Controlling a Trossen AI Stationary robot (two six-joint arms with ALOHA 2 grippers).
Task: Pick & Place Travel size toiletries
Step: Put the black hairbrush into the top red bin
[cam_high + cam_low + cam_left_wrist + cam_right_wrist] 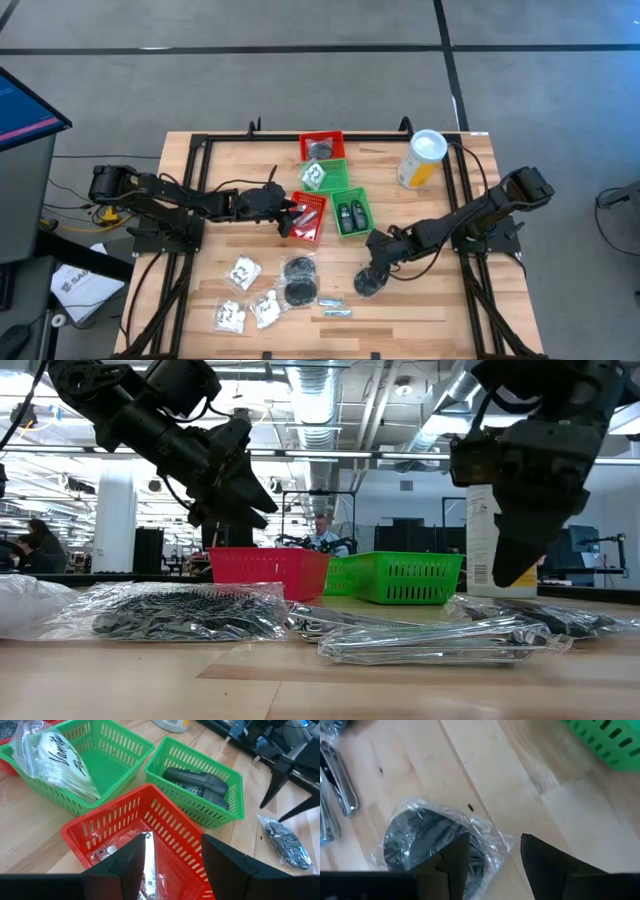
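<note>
Over red mesh basket (150, 827), left gripper (170, 865) fingers apart; right gripper (492, 865) apart above crinkly black-disc packet (420, 840).

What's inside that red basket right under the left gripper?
The red basket holds a slim silvery sachet and another small clear packet; the left gripper, open, hides part of its floor.

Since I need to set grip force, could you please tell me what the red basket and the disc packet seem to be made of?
Red basket: looks like rigid moulded plastic, slightly glossy, with slotted walls. Disc packet: thin clear film, probably plastic, crinkled and shiny, around a black round disc whose material I cannot tell.
</note>
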